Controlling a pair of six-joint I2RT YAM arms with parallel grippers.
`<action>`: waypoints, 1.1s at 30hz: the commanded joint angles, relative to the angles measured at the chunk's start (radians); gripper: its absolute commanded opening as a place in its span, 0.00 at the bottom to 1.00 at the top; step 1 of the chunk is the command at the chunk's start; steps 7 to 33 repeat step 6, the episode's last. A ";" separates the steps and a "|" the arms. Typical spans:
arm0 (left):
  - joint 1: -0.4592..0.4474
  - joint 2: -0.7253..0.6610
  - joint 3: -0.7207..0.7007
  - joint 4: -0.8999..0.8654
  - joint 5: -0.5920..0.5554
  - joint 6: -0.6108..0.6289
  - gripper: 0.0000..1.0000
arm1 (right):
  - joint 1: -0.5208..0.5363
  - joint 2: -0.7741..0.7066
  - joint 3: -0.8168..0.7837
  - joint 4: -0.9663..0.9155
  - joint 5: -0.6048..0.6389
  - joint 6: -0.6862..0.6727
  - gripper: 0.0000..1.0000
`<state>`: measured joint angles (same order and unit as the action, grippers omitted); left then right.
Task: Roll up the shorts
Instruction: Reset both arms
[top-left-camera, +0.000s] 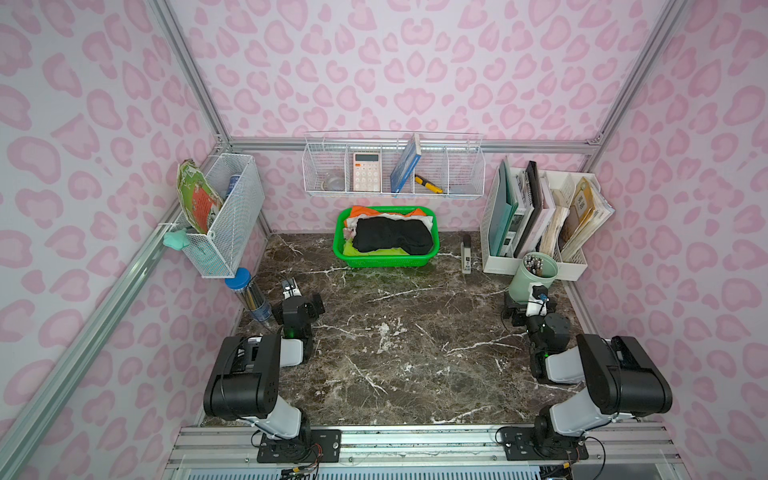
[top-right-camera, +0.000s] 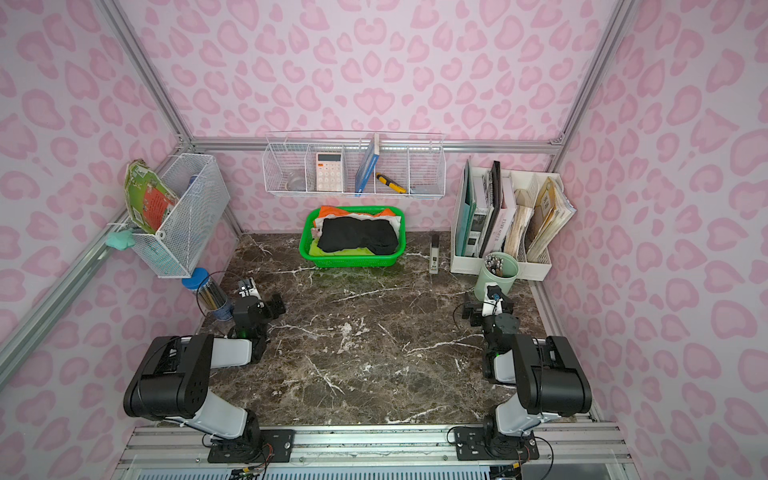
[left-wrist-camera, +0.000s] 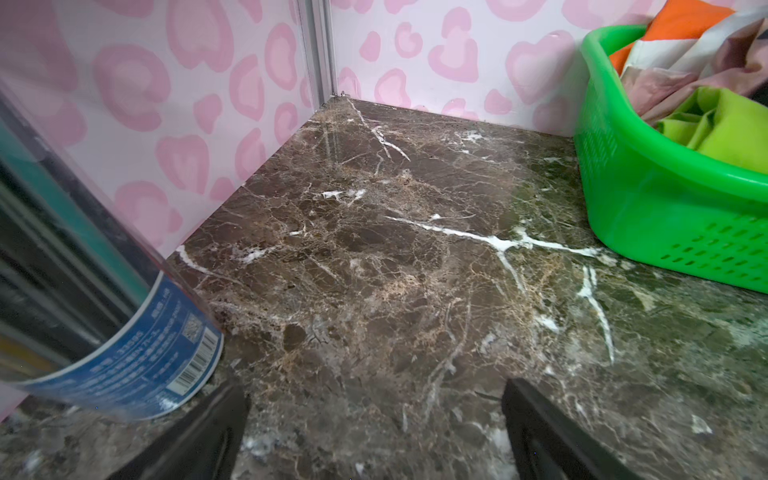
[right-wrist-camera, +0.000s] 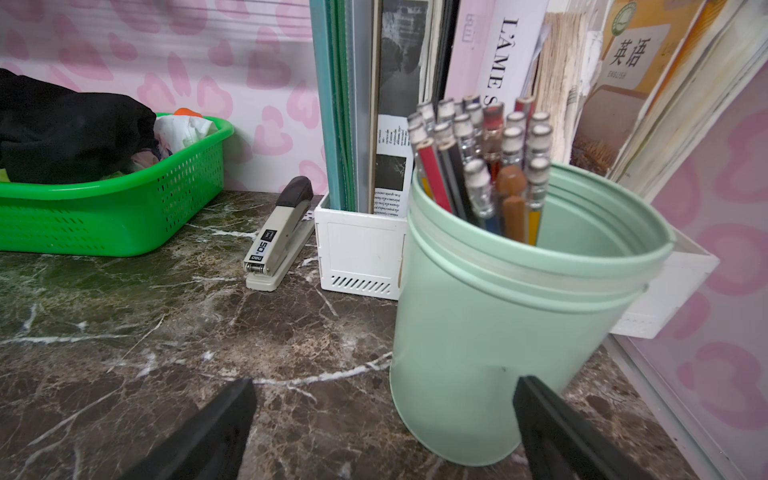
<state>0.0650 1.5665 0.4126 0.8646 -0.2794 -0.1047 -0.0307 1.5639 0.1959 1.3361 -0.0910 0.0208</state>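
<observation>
Shorts (top-left-camera: 392, 241): black, matte, crumpled heap atop other clothes (top-left-camera: 354, 249) in green basket (top-left-camera: 386, 262), well ahead of both grippers. left gripper (left-wrist-camera: 374, 390): jaws wide, empty; jar (left-wrist-camera: 124, 332) w/ blue barcode label just beside it. right gripper (right-wrist-camera: 384, 386): wide, empty; pencil cup (right-wrist-camera: 498, 332) just ahead. Stapler (right-wrist-camera: 276, 237) reads "50". Books (right-wrist-camera: 505, 62): "LÂME S…", "英语 ENGLISH".

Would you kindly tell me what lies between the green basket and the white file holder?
A grey stapler lies on the marble table between the green basket and the white file holder; the right wrist view shows it best.
</observation>
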 joint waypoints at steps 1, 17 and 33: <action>0.000 0.004 0.006 -0.005 -0.014 -0.013 0.99 | -0.001 0.002 0.004 0.030 0.007 0.002 1.00; 0.000 0.000 0.002 0.000 -0.013 -0.012 0.99 | 0.000 0.000 0.004 0.030 0.006 0.003 1.00; 0.000 0.000 0.002 0.000 -0.013 -0.012 0.99 | 0.000 0.000 0.004 0.030 0.006 0.003 1.00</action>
